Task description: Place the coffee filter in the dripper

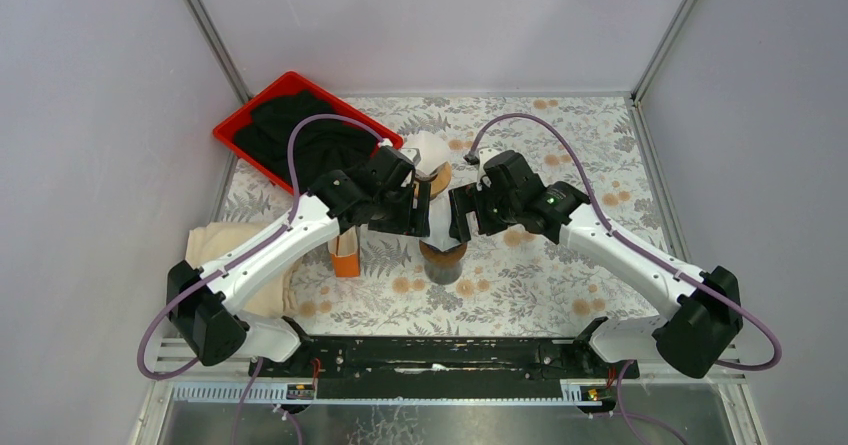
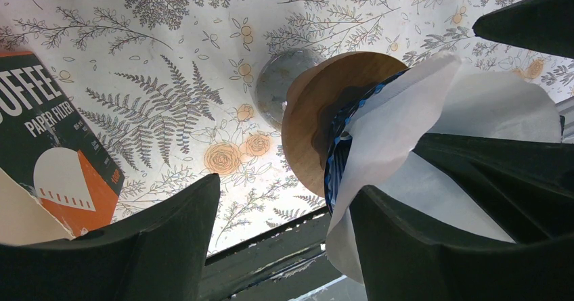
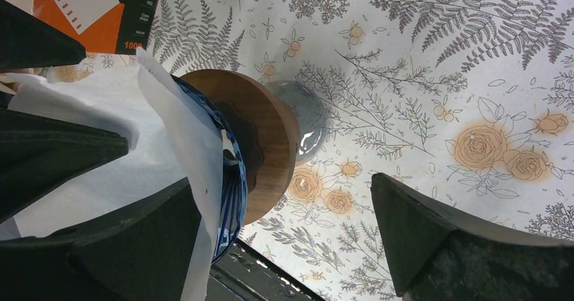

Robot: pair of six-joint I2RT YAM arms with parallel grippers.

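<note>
The white paper coffee filter stands open in the blue ribbed dripper with a wooden collar, on a glass vessel at the table's middle. My left gripper and right gripper hang over it from either side, both open. In the left wrist view the filter lies against my right finger, not pinched. In the right wrist view the filter drapes along my left finger beside the dripper.
An orange and black filter box stands just left of the dripper. A red tray with black cloth sits at the far left. A beige cloth lies at the left edge. White paper and a wooden disc lie behind the grippers.
</note>
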